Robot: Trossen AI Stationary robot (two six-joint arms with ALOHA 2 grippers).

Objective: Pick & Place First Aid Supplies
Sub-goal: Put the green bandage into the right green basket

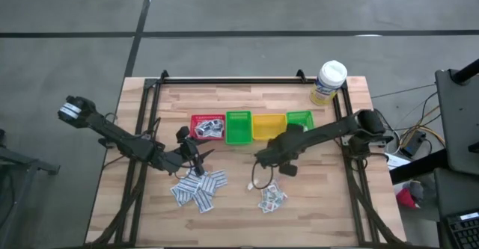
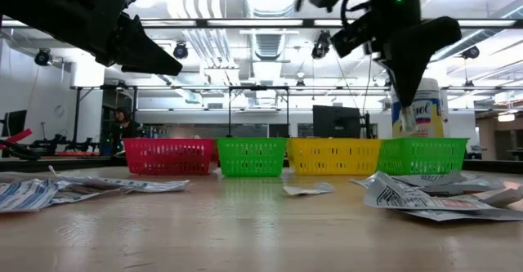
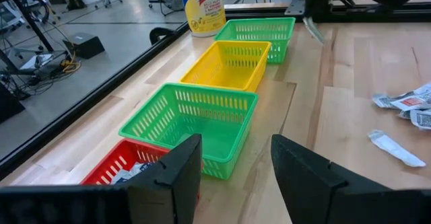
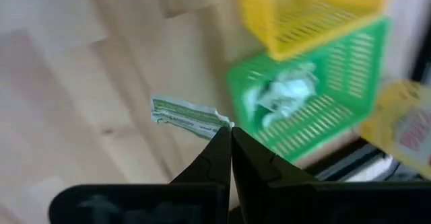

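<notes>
My right claw (image 4: 231, 138) is clamped on a small flat white paper packet w/ green print (image 4: 188, 118), carried above the wooden tabletop (image 1: 329, 204) near the far green plastic bin (image 4: 316, 89). Left claw (image 3: 236, 170) is partway open, empty, by the red plastic bin (image 3: 118, 167). Step: transport. Next, I reckon: get over a bin, then release.

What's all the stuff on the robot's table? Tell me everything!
Bins: four in a row, red, green, yellow, green, mid-table.
Packets in red bin: several, white.
Packets in end green bin: a few, white.
Packet pile: many, white with blue print, front left.
Packet pile: several, white with green print, front right.
Lone packet: one, white, between the piles.
Bottle: one, white cap, yellow label, back right corner.
Table: one, light wood.
Left gripper: open, by the red bin.
Right gripper: shut on packet, white with green print.
</notes>
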